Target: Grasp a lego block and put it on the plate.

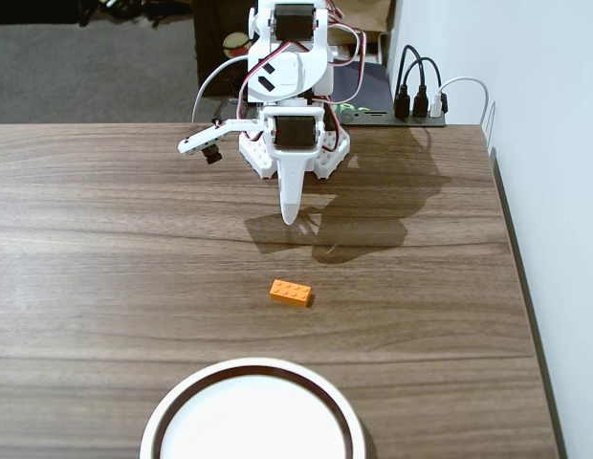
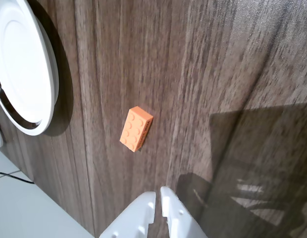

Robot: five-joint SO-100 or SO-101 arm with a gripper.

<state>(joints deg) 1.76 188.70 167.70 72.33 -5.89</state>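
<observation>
Nothing grasped yet: gripper (image 2: 158,197) held nearly closed, empty; lego block (image 2: 136,128) left at 11 o'clock, plate (image 1: 253,413) bare.

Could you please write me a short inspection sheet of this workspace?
Surface: dark wood-grain table, bare apart from the job's things.
Job's things: orange brick lies flat on the table, apart from the white plate at the near edge in the fixed view; plate looks empty.
Clutter: nothing seen.
Claw: claw is above the table, short of the brick, fingers nearly together, holding nothing.
Cables: black and white plugs behind the arm.
Surroundings: white wall at right, grey floor behind.
</observation>
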